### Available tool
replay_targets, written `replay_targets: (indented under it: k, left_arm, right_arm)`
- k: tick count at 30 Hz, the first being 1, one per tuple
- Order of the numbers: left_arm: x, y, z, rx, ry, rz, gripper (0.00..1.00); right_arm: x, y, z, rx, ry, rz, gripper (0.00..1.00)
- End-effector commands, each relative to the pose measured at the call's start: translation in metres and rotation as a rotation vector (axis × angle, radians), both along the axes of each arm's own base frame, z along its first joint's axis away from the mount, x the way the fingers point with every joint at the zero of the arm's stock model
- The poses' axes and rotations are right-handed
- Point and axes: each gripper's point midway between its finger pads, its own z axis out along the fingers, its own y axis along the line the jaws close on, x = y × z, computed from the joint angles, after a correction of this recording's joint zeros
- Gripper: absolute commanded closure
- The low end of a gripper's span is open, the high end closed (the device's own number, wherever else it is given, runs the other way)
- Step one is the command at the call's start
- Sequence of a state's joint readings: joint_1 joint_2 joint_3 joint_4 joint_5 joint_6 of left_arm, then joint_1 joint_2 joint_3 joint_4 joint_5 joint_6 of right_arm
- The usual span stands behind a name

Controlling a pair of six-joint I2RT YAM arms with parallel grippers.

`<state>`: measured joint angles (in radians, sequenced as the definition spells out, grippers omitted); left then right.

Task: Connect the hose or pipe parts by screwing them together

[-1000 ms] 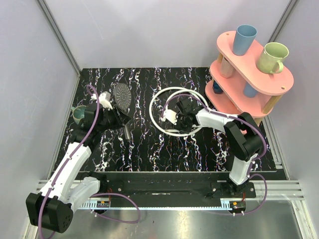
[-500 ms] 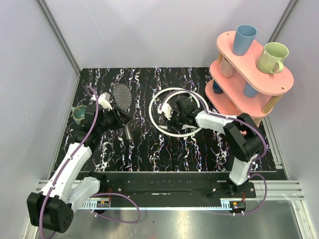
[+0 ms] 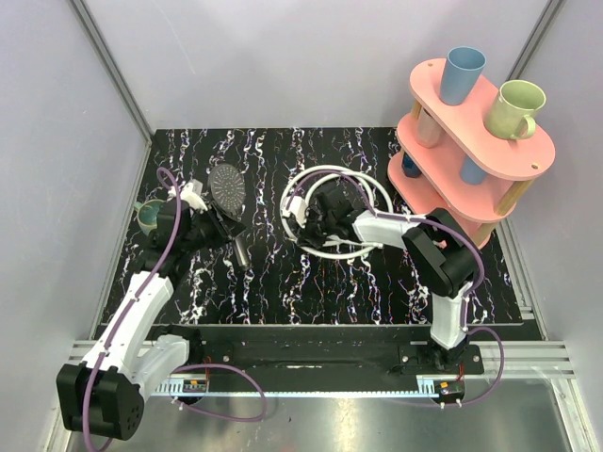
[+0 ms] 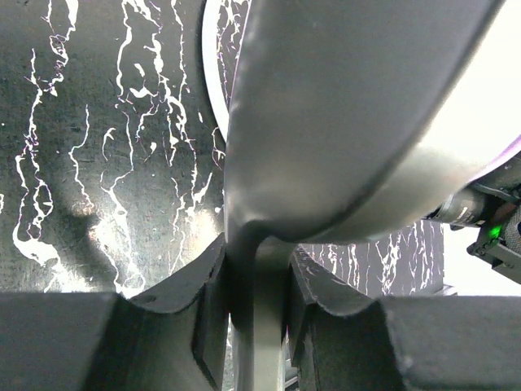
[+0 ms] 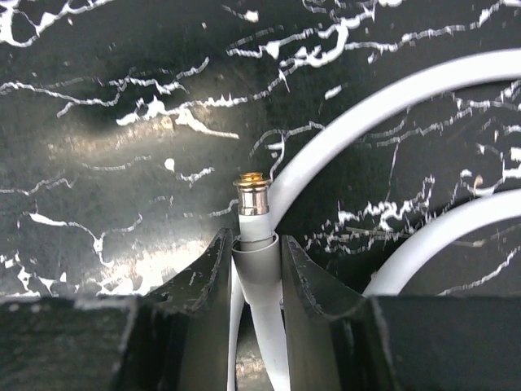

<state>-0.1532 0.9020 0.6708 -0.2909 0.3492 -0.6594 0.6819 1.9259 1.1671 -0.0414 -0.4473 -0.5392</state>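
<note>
The dark grey shower head (image 3: 226, 186) is tilted up over the mat's left side. My left gripper (image 3: 219, 226) is shut on its straight handle (image 4: 259, 318), which stands between the jaws at the left gripper (image 4: 257, 277); the round head (image 4: 350, 122) fills that view. The white hose (image 3: 332, 171) lies coiled at the mat's centre. My right gripper (image 3: 317, 220) is shut on the hose end: its jaws at the right gripper (image 5: 257, 273) press the grey sleeve (image 5: 259, 273), and the small metal fitting (image 5: 252, 194) sticks out beyond the fingertips. Hose loops (image 5: 391, 106) curve off to the right.
A pink three-tier shelf (image 3: 443, 99) stands at the back right with a blue cup (image 3: 464, 73) and a green mug (image 3: 516, 108) on top. A teal mug (image 3: 149, 217) sits at the mat's left edge. The black marbled mat (image 3: 283, 292) covers the table.
The right gripper has moved left with the hose end and its jaws have closed in on the sleeve. The left gripper has shifted the shower head slightly left and to the front.
</note>
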Motion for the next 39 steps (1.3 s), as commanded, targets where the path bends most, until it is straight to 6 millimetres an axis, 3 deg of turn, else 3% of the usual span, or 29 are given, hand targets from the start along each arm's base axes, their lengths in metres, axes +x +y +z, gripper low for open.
replay_targets:
  k: [1,7,9,10,12,13,15,18,21,27,32,39]
  left_arm:
    - [0.008,-0.003,0.028,-0.042,-0.107,-0.015,1.00]
    - [0.007,0.006,0.020,-0.002,-0.078,0.014,1.00]
    - [0.008,0.012,0.016,0.019,-0.055,0.039,1.00]
    - [0.008,0.013,0.015,0.024,-0.048,0.040,1.00]
    - [0.008,0.017,0.013,0.042,-0.035,0.050,1.00]
    - [0.009,0.017,0.011,0.050,-0.028,0.048,1.00]
    - [0.009,0.017,0.008,0.056,-0.014,0.042,1.00]
    - [0.008,0.016,0.003,0.056,0.002,0.033,1.00]
    - [0.009,0.016,0.000,0.057,0.009,0.038,1.00]
    - [0.010,0.018,-0.006,0.073,0.029,0.042,1.00]
    - [0.010,0.022,-0.007,0.094,0.027,0.053,1.00]
    - [0.009,0.024,-0.010,0.096,0.027,0.059,1.00]
  right_arm:
    - [0.004,0.045,0.032,0.128,-0.090,0.078,0.73]
    - [0.001,0.055,0.036,0.153,-0.120,0.072,0.75]
    - [-0.005,0.054,0.049,0.184,-0.135,0.074,0.77]
    - [-0.016,0.048,0.042,0.181,-0.114,0.087,0.78]
    - [-0.028,0.044,0.057,0.210,-0.121,0.109,0.78]
    - [-0.042,0.038,0.051,0.208,-0.087,0.131,0.77]
    - [-0.055,0.031,0.058,0.226,-0.073,0.149,0.77]
    - [-0.076,0.023,0.048,0.210,-0.015,0.175,0.75]
    - [-0.075,0.023,0.036,0.182,-0.001,0.122,0.70]
    - [-0.077,0.052,0.017,0.142,0.016,0.081,0.61]
    - [-0.070,0.060,0.037,0.169,-0.068,0.121,0.44]
    - [-0.060,0.039,0.048,0.091,-0.236,0.185,0.34]
